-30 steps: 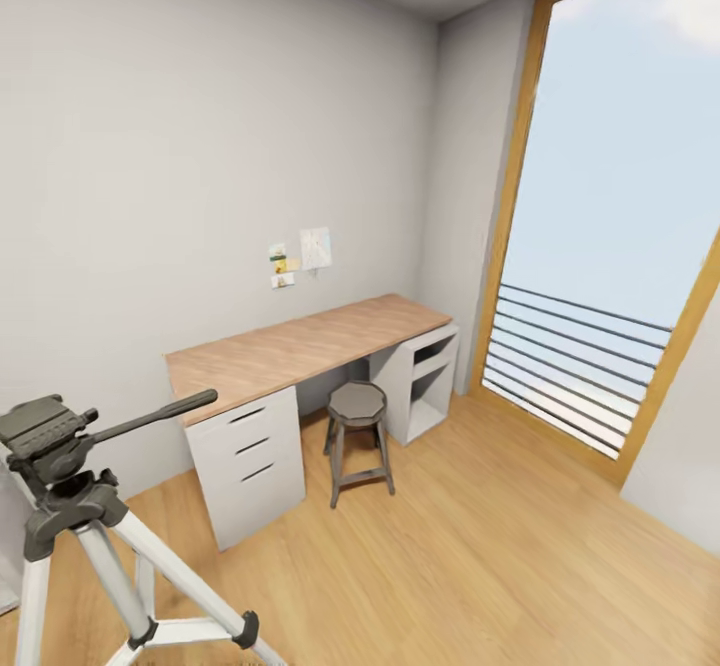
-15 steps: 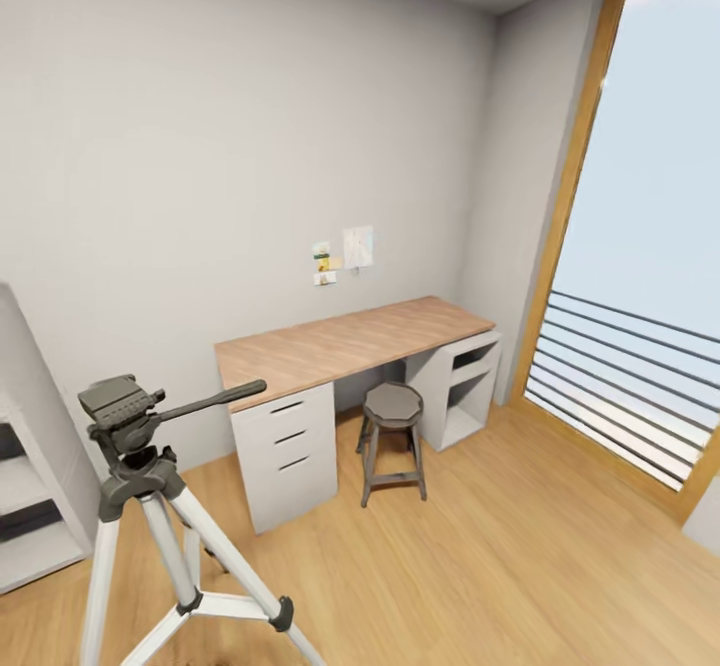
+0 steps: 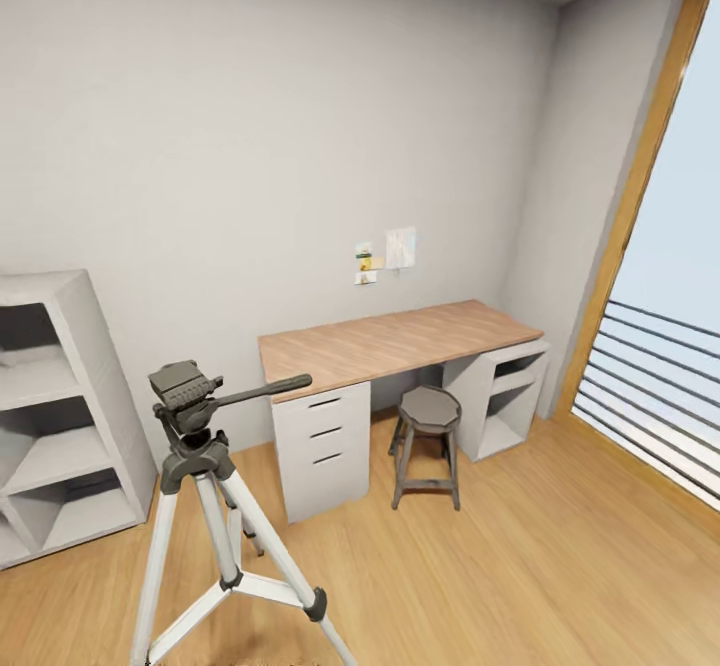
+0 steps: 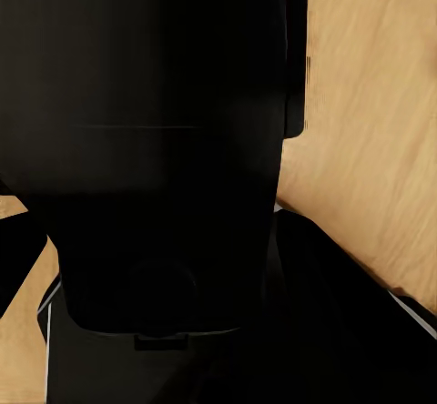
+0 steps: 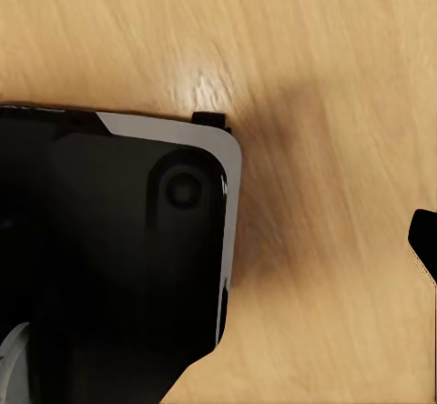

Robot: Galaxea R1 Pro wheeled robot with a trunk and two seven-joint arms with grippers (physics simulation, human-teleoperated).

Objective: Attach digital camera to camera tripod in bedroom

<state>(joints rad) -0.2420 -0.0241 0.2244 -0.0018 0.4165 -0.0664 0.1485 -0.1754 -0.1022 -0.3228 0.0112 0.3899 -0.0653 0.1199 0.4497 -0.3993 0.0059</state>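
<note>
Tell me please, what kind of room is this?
Probably a study corner of a home: a wood-topped desk with a stool, a cube shelf, and a camera tripod on the plank floor.

Dark robot body [image 4: 155, 149] under left wrist, black base [image 5: 118, 267] under right wrist

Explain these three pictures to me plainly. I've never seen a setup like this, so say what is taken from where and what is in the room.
A wheeled robot with two arms took these, in a simulator. The wide picture comes from its head camera: a camera tripod with nothing on its head, a wood-topped desk, a grey stool, a white shelf and a tall window. The other two come from cameras near each arm's tool, looking down at dark robot body parts over the wood floor. Whether either tool holds anything cannot be told.
</note>
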